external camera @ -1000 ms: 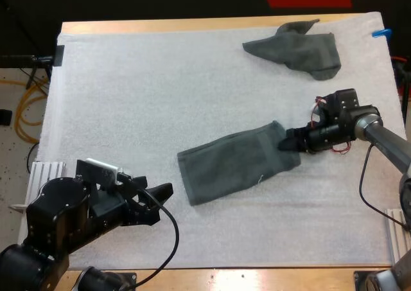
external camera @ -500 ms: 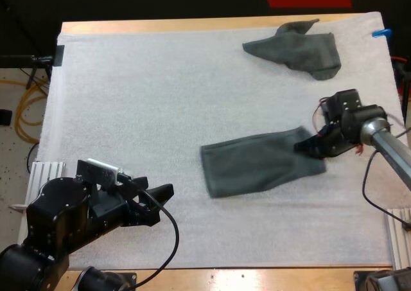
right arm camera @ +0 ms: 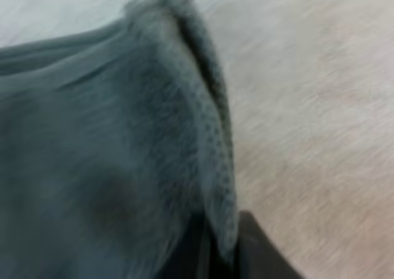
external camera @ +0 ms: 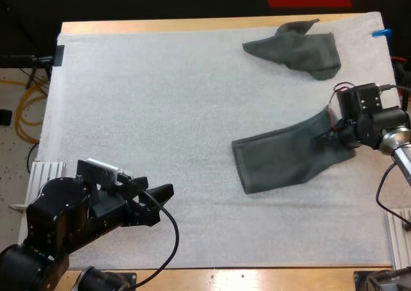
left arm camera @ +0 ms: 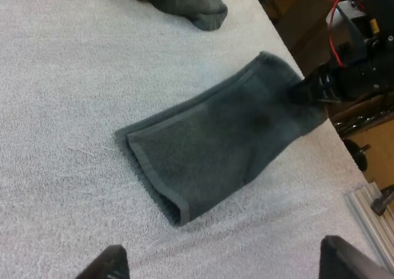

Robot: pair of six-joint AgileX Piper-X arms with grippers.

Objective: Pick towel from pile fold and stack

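Note:
A folded dark grey-green towel lies on the white mat at the right, its right end lifted. My right gripper is shut on the towel's right end, and the cloth is pinched between its fingers in the right wrist view. The left wrist view has the same towel with the right gripper at its far end. A second, crumpled towel rests at the far right of the mat. My left gripper hovers open over the near left of the mat, its fingertips apart and holding nothing.
The mat's right edge and the table edge run close beside the right gripper. A wide bare stretch of mat lies between the two arms.
The right gripper has dragged the folded towel to the right and slightly away across the mat. The left arm and the crumpled towel have stayed where they were.

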